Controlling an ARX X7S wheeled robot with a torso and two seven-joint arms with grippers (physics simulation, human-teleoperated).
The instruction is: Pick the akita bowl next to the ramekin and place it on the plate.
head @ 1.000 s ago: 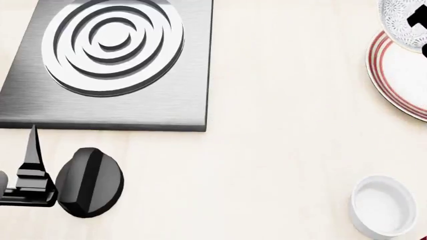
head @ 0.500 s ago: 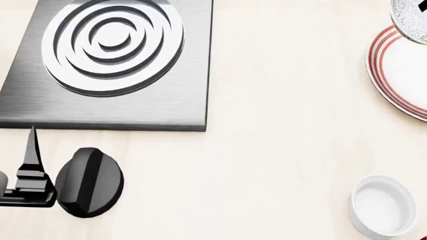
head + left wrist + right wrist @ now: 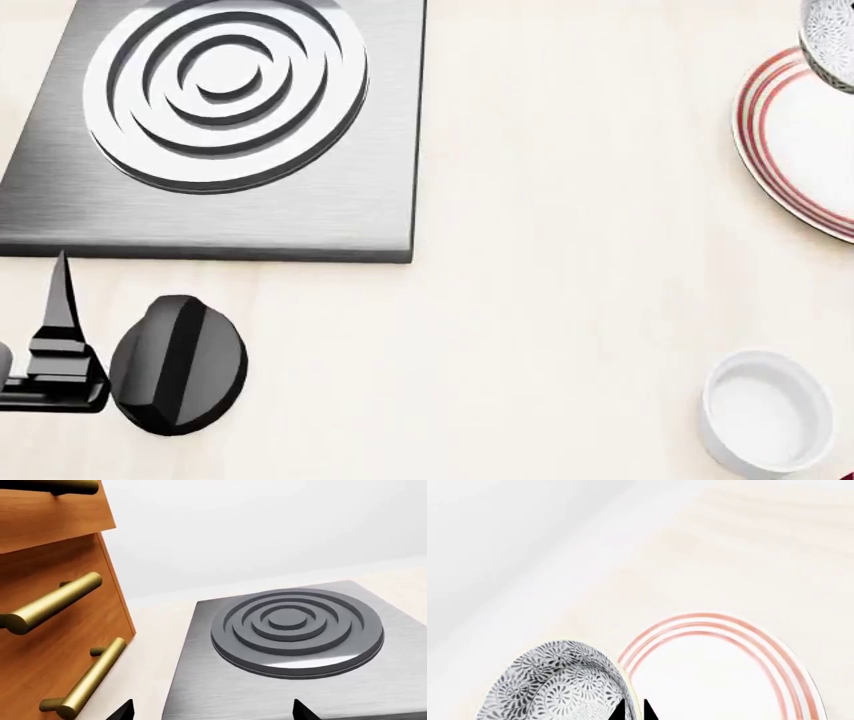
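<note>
Placement is the step judged to be in hand: the patterned bowl (image 3: 557, 685) is held aloft beside the red-ringed plate (image 3: 720, 675), its rim pinched between the two dark fingertips of the right pincer (image 3: 632, 711), which is clenched on it. For a clean set-down, the bowl should be carried further over the plate's middle, kept level, lowered until its foot is resting there, and only then released; a drop from height or a landing on the ringed edge could tip it. From the head view only a sliver of the bowl (image 3: 830, 28) is seen at the frame's corner, over the far edge of the plate (image 3: 787, 140), and the grip itself is cut off; the ramekin (image 3: 766, 412) stands well apart on the desk (image 3: 561, 300). The grip on the rim is shown by the right wrist view alone. The left pincer (image 3: 210, 711) is seen in its wrist view as two tips set well apart, released and empty, facing a burner (image 3: 297, 630) and a wooden cabinet (image 3: 53, 630).
</note>
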